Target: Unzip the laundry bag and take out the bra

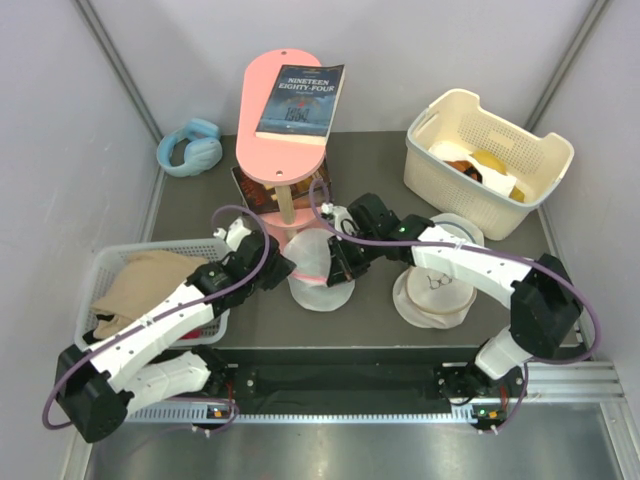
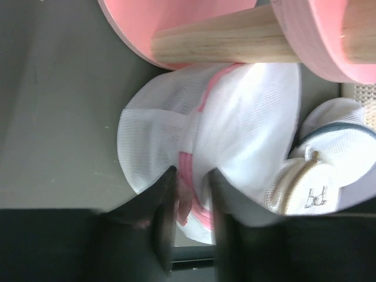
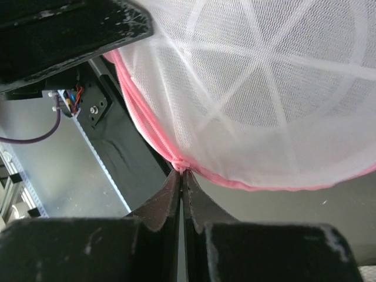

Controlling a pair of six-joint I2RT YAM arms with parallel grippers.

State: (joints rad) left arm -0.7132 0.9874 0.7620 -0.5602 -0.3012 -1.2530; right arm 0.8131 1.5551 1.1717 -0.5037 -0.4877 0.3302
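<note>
Dark grey table (image 1: pixel 380 165) under pale walls is your workspace. At the back a pink stand (image 1: pixel 262 90) carries a book (image 1: pixel 300 100) whose cover reads "NINETEEN EIGHTY-FOUR"; the smaller print under the title is too fine to read. Near the right arm sits a second mesh bag (image 1: pixel 432 298) with a beige rim and a small outline drawing of a bra on it.

You will find the laundry bag (image 1: pixel 320 285) in the middle of the table, just in front of the stand's wooden leg (image 1: pixel 290 205) and between the two grippers. It is tipped, so its round face with the crossed white ribs is turned to the right wrist camera. Its pink zipper band (image 2: pixel 220 79) runs across the drum from one gripper towards the other.

Your right gripper (image 3: pixel 181 173) has its jaws pressed together on a small pink knot at the bag's trim. Your left gripper (image 2: pixel 191 176) has its jaws a little apart, with the pink band lying in the gap between them.
</note>
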